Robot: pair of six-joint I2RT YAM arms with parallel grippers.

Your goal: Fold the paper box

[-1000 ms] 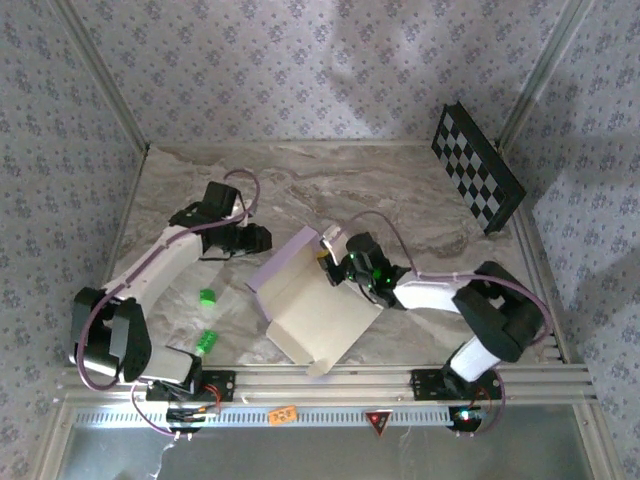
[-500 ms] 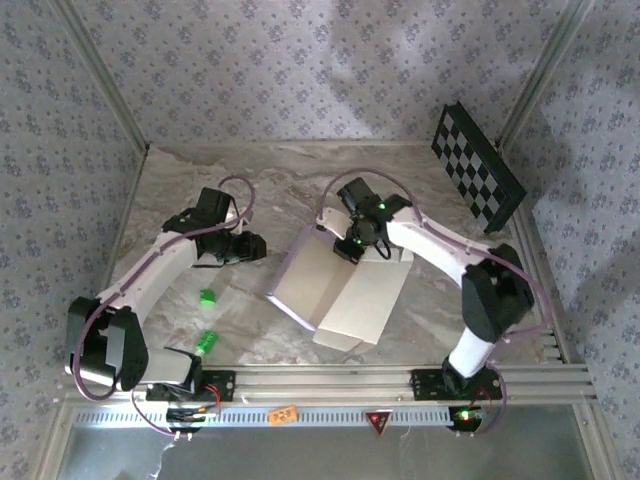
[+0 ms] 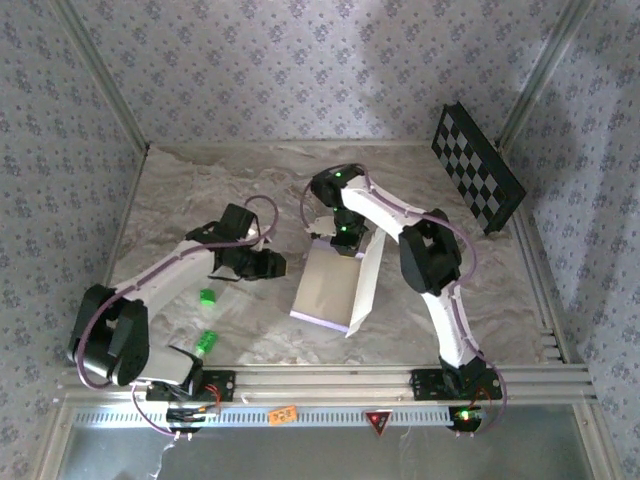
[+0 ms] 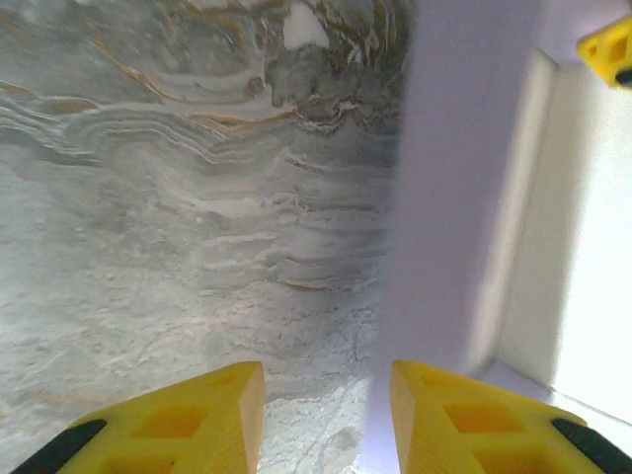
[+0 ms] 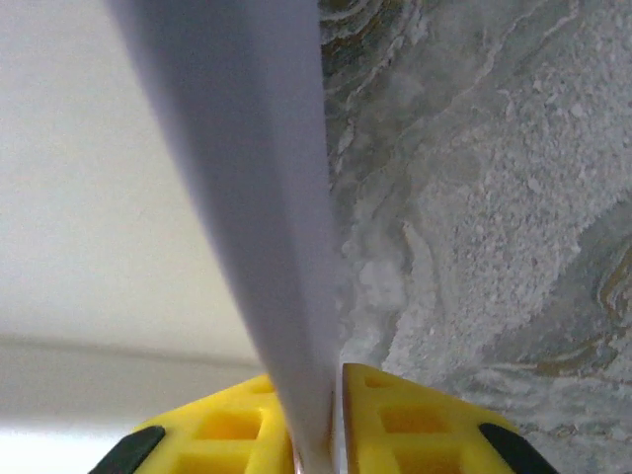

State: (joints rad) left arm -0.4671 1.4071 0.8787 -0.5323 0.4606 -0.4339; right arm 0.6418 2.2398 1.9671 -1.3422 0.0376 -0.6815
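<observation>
The paper box (image 3: 328,285) lies mid-table, a cream panel up with a lavender rim along its near edge and one flap standing on its right. My right gripper (image 3: 346,236) is at the box's far edge. In the right wrist view a lavender flap (image 5: 247,148) runs down between the yellow fingers, and the gripper (image 5: 331,380) is opening around it. My left gripper (image 3: 276,265) sits just left of the box. It (image 4: 328,380) stands open over bare marble, and the box's lavender wall (image 4: 454,197) rises just ahead of its right finger (image 4: 464,415).
A black-and-white checkerboard panel (image 3: 478,168) leans at the back right. Two small green things (image 3: 207,296) (image 3: 208,342) lie near the left arm. Metal rails (image 3: 320,380) run along the near edge, and papered walls close in the table.
The right gripper twisted at the box's far edge, turning the box over and round. The left gripper moved right, close to the box's left side.
</observation>
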